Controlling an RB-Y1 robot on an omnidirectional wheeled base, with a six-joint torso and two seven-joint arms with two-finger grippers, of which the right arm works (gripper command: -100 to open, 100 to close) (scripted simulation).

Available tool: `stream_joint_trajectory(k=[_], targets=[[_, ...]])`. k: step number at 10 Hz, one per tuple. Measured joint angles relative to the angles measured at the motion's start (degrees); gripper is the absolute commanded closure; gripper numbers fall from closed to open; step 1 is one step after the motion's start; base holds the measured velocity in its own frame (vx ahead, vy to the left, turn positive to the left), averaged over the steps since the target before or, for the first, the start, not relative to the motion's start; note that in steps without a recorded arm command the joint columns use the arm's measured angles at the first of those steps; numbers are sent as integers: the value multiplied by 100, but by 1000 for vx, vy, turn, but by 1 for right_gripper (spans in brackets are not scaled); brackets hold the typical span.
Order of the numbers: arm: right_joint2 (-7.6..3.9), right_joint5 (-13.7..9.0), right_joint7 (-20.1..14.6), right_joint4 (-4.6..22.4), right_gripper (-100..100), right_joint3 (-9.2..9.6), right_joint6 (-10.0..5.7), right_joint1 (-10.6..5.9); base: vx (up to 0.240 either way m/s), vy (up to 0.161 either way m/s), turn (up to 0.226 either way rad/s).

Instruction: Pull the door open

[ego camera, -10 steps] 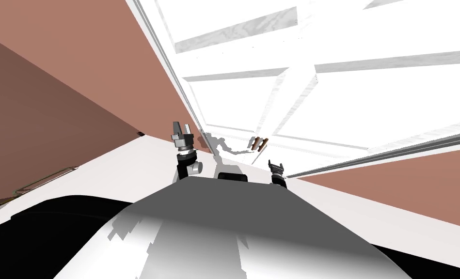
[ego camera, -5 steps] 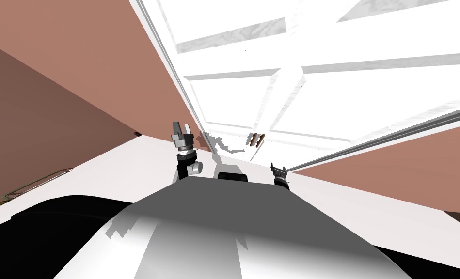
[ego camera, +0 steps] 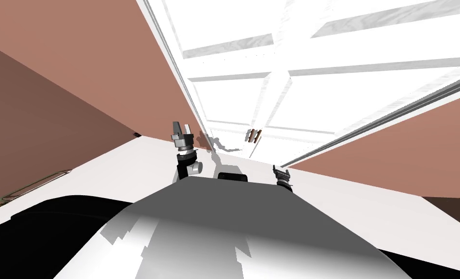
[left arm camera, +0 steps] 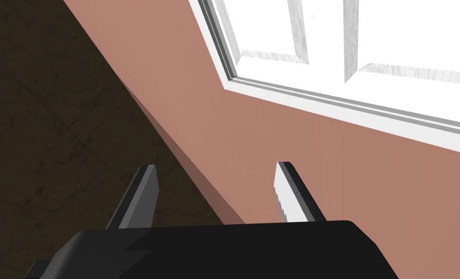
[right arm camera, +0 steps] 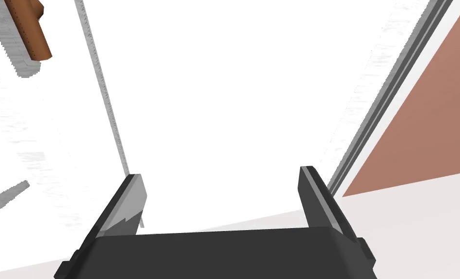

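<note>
White and panelled, the door stood straight ahead of the robot, its raised rails shaded pale grey and a grey-edged frame running along its sides. Two short brown handles sat side by side low on the door, close to its central upright. Terracotta wall flanked the frame on both sides, and a pale floor ran up to the foot of the door. The right hand hung low in front of the door, toward the frame on the robot's right and clearly apart from the handles. Its two thin fingers were spread wide with nothing between them. Seen from that wrist, the right hand faced a flat white panel of the door, with one brown handle off to the side beyond one finger, not touched. The left hand was raised higher on the robot's left, near the wall beside the door frame. Its fingers also stood apart and held nothing. From its own wrist, the left hand pointed at the terracotta wall just outside a corner of the white frame. A grey shadow lay on the door's lower part, between the left hand and the handles.
</note>
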Motion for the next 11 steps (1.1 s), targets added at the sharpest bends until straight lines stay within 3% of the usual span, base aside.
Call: stream_joint_trajectory(k=[2,4,6,7,8,11], targets=[[19,27,-45,-150,-100,85,-15,-104,-8,89,153],[83,108,-195,-27,-100,232,-162,-387,132,38,49],[73,94,-131,-410,-100,223,-64,-328,108,18,106],[94,114,-142,-416,-100,257,-62,-423,151,39,111],[107,112,-110,-619,-100,258,-23,-423,130,27,18],[167,162,-195,-431,-100,334,-141,-658,113,7,69]])
